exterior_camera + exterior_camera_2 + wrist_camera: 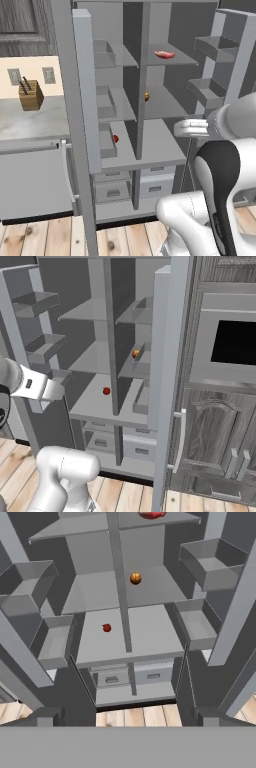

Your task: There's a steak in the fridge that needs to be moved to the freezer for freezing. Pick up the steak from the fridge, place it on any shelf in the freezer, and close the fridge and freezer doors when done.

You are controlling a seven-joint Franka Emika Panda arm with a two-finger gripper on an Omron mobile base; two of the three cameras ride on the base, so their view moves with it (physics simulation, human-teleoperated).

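Steak (165, 54) is the thing we want, and it lies flat on the top shelf of the fridge (170, 100), on the right side of the tall grey unit. We think it sits up high like that because it has not been picked up yet. Both doors (85, 90) are swung wide, so we can see all the shelves in both halves. That helps us, because we need to reach in on one side and put the meat down on the other. A small orange ball (147, 96) rests on the middle shelf by the divider, and a small red ball (115, 138) rests on the lowest shelf of the freezer (112, 100).

Our pincer (125, 714) stands wide open. It holds nothing and touches nothing. It hangs in front of the unit, well below the meat, looking in at the shelves.
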